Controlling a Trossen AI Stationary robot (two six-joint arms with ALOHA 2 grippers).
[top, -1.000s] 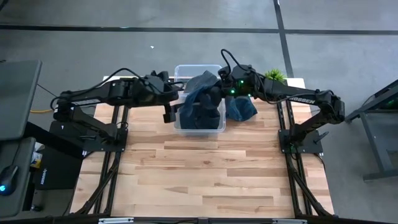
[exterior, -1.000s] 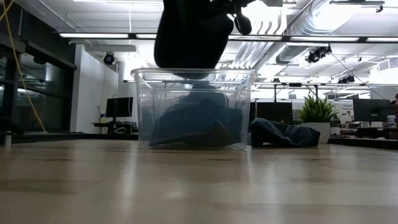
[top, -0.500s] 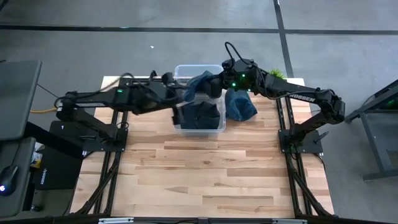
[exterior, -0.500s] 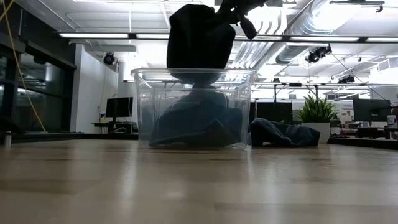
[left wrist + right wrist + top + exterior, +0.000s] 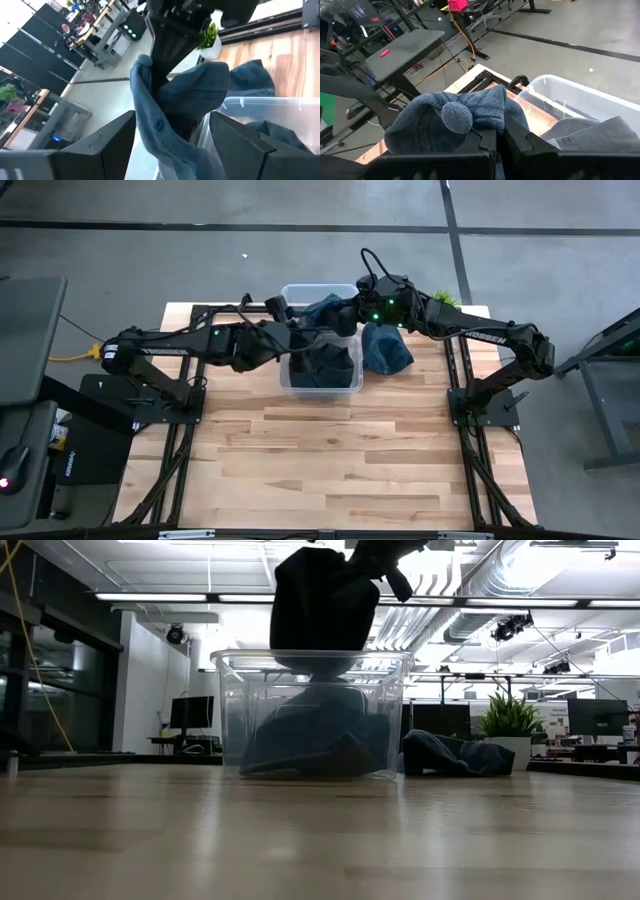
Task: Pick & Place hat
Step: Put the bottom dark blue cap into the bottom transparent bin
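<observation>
A dark blue knitted hat (image 5: 325,312) with a pompom (image 5: 456,117) hangs over a clear plastic bin (image 5: 320,380), and my right gripper (image 5: 495,142) is shut on it. In the low view the hat (image 5: 325,605) hangs just above the bin's rim (image 5: 312,655). My left gripper (image 5: 172,150) is open at the bin's left wall. Its fingers (image 5: 117,145) stand on either side of the hanging hat, and I cannot tell whether they touch it. More dark blue hats (image 5: 310,740) lie inside the bin. My right gripper pinches the hat's knitted top (image 5: 492,120), right beside the pompom, between its two shut fingers. It comes from the table's right, nearly level and slanting a little down. The hat hangs slack below the fingers, lifted clear of the table, with its lower end at the bin's rim.
Another blue hat (image 5: 386,350) lies on the table against the bin's right side. A potted plant (image 5: 440,300) stands at the far right corner. The near half of the wooden table (image 5: 340,460) holds nothing.
My left gripper has gone toward the table's right, across the bin's left wall to the hanging hat, and has turned at the wrist; it stays open. My right gripper has rolled a little, and the hat has swung toward the table's far edge.
</observation>
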